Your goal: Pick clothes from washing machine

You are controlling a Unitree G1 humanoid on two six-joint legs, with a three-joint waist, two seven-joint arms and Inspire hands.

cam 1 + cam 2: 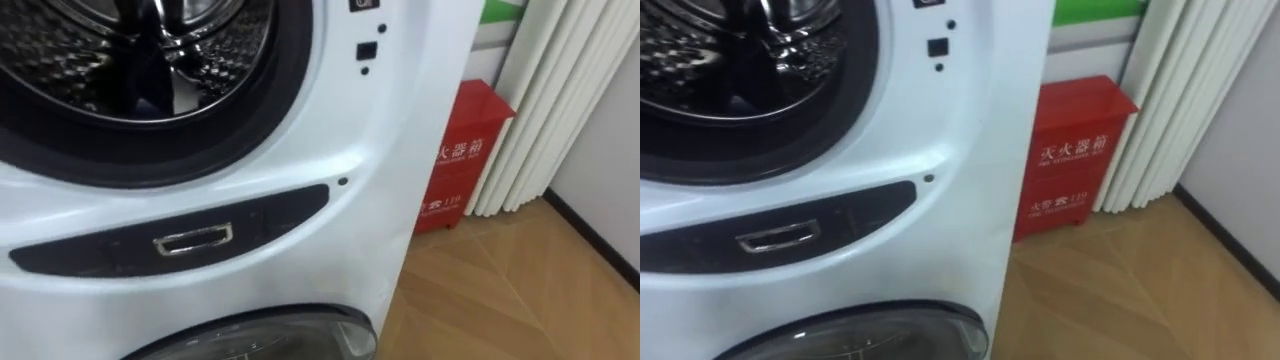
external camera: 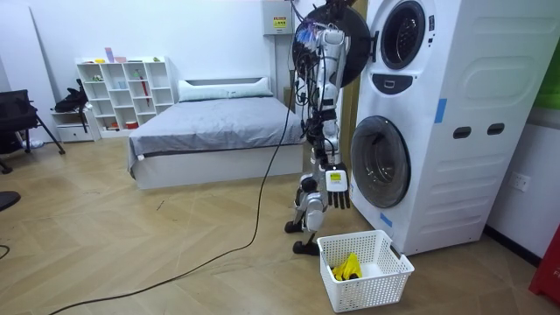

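Risk at the drum: We see the upper drum point(image 1: 80, 60) gaping in the upper left of the eye view, dark inside. Whether any clothes lie there we cannot tell. A blind reach, we judge, could close on nothing, or drag a cloth over the dark rim point(image 1: 150, 165) and snag it.
Risk at the door: The round door point(image 2: 357, 52) stands open at the top centre of the room view, close by the robot's head. A turn there could knock it.
Risk at the floor: The basket point(image 2: 376, 289) sits just beside the robot's feet, lower centre. A step could kick it, and a drop from drum height could miss it.
Right hand point(image 2: 337, 191): Hangs at the robot's side before the lower door point(image 2: 381, 162), fingers slack and straight, holding nothing.
Left hand point(image 2: 335, 38): Pointing mostly down, out of the eye view. Wide or closed, we cannot tell.
Cloth: The one piece we can see, a yellow cloth point(image 2: 348, 267), lies in the basket, below and a little right of the right hand, well apart from it.
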